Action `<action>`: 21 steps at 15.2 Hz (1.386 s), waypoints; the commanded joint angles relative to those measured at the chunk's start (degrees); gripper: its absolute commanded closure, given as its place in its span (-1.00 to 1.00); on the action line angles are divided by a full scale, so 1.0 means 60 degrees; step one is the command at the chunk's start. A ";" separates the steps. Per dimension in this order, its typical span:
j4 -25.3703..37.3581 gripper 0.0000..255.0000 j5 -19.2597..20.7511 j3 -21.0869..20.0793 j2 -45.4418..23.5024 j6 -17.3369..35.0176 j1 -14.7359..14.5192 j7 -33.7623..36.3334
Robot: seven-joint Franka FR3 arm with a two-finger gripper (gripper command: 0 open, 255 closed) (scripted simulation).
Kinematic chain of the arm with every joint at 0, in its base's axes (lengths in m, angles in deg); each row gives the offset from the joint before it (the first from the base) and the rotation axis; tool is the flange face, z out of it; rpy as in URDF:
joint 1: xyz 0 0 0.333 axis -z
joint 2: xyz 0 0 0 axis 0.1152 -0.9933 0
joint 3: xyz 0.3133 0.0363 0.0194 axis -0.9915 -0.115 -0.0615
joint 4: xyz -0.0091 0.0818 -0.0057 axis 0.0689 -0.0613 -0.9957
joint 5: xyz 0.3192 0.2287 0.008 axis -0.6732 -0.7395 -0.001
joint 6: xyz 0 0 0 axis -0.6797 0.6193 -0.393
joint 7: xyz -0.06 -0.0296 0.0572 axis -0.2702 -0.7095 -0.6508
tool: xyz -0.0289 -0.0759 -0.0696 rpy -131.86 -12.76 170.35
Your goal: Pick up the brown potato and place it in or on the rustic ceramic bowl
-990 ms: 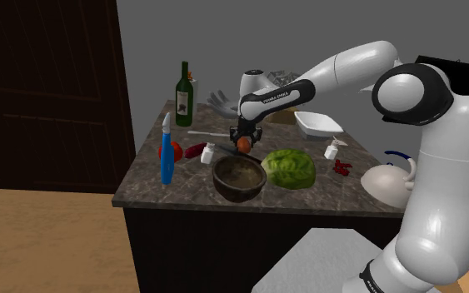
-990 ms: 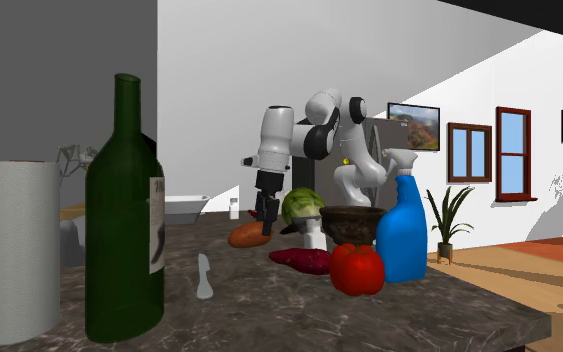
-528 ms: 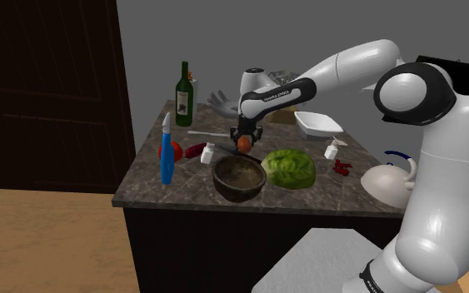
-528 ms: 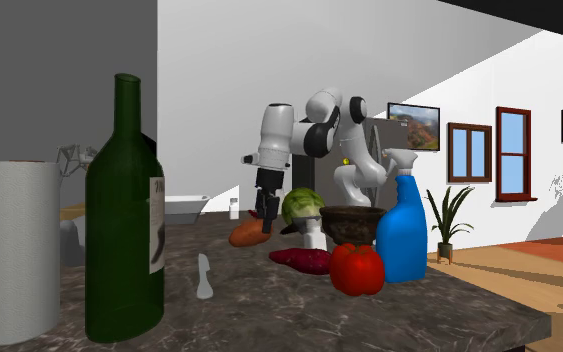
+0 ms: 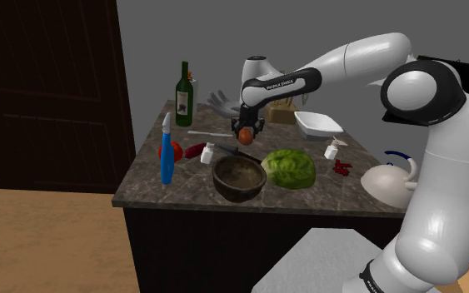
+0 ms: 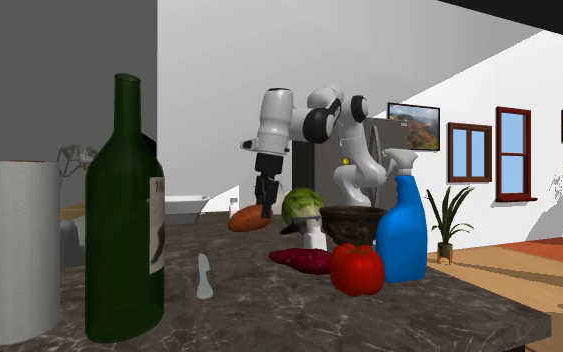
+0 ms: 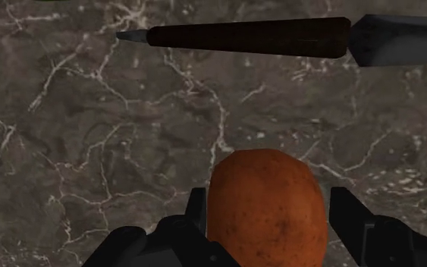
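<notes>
Where the two black fingers enter the wrist view, the tool (image 7: 268,199) is seen closed narrowly on the brown potato (image 7: 268,220), which is clasped between them, one finger against each side. The potato is held clear of the table (image 7: 90,136), whose dark stone top is veined with pale lines. Just beyond the potato, a knife (image 7: 249,37) with a dark handle is laid flat on the stone.

From the shoulder view, the tool (image 5: 246,128) is pointed downward with the potato (image 5: 245,135) held in it above the knife (image 5: 237,151). The rustic ceramic bowl (image 5: 239,177), brown and empty, is set nearer the table's front edge, apart from the potato. A green lettuce (image 5: 289,168) is placed just beside the bowl on the shoulder view's right. A blue spray bottle (image 5: 167,155), a red tomato (image 5: 175,150) and a purple sweet potato (image 5: 195,151) are gathered on its left. Farther back, a green wine bottle (image 5: 183,94) is stood upright and a white dish (image 5: 316,123) is set near the far corner.

Behind the table, a grey wall (image 5: 307,33) and a dark wooden door (image 5: 49,83) are seen, with a wooden floor (image 5: 41,241) below.

In the second exterior view, the potato (image 6: 250,219) is seen gripped by the tool (image 6: 265,204) above the tabletop, to the left of the bowl (image 6: 354,222). White walls hung with framed pictures (image 6: 414,125) and a window (image 6: 514,150) are shown beyond.
</notes>
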 commanded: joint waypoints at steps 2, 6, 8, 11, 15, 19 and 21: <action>0.0138 1.00 -0.0051 -0.0022 0.0176 -0.0314 -0.0004 -0.0050; 0.0437 1.00 -0.0112 -0.0040 0.0332 -0.0763 -0.0003 -0.0135; 0.0601 1.00 -0.0139 -0.0048 0.0400 -0.0991 -0.0004 -0.0176; 0.0866 1.00 -0.0176 -0.0059 0.0486 -0.1338 -0.0007 -0.0236; 0.1256 1.00 -0.0218 -0.0071 0.0575 -0.1810 -0.0013 -0.0313; 0.1690 1.00 -0.0253 -0.0081 0.0630 -0.2295 -0.0023 -0.0387; 0.1925 1.00 -0.0267 -0.0086 0.0645 -0.2542 -0.0029 -0.0422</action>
